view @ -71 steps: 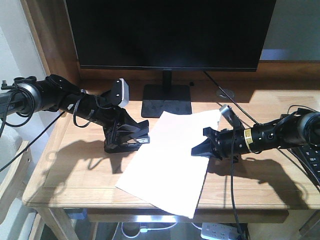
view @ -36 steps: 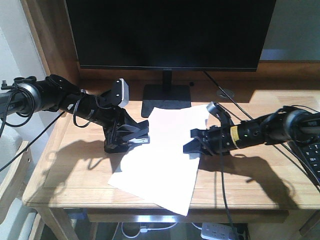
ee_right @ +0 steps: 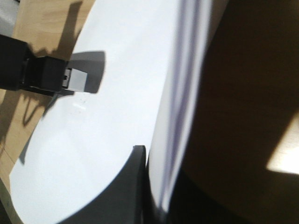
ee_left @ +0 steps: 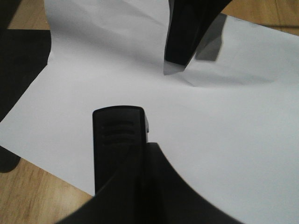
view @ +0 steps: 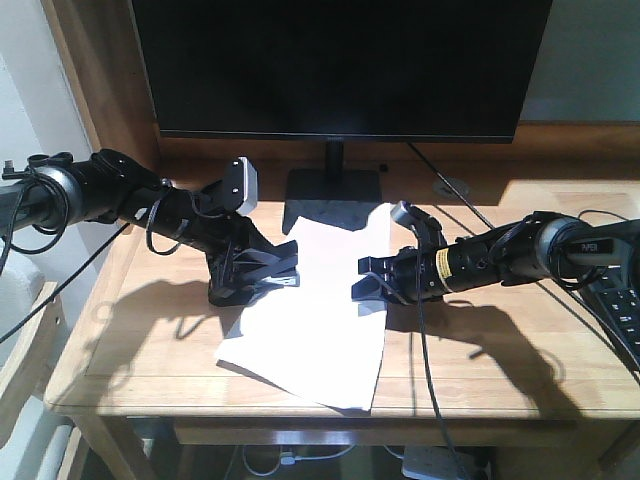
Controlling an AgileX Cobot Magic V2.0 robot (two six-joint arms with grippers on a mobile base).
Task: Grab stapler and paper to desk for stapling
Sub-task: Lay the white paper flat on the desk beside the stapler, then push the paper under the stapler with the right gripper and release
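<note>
The left jaws pinch the black stapler (ee_right: 70, 78), and its grey metal tip sits on the left edge of the paper (view: 310, 320). The right jaws are pressed together on the paper's right edge and lift that side a little. The rest of the white paper lies on the wooden bench (view: 140, 340) between the two jaws. A yellow label (view: 441, 266) sits just behind the right jaws, but its writing is too small to read.

There is one stapler (ee_left: 117, 135), one thin stack of paper (view: 310, 330), one monitor (view: 340, 60) and one keyboard (view: 620, 312) on one tabletop (view: 500, 360). Two end effectors show: the left end effector (view: 265, 272) and the right end effector (view: 366, 286)
</note>
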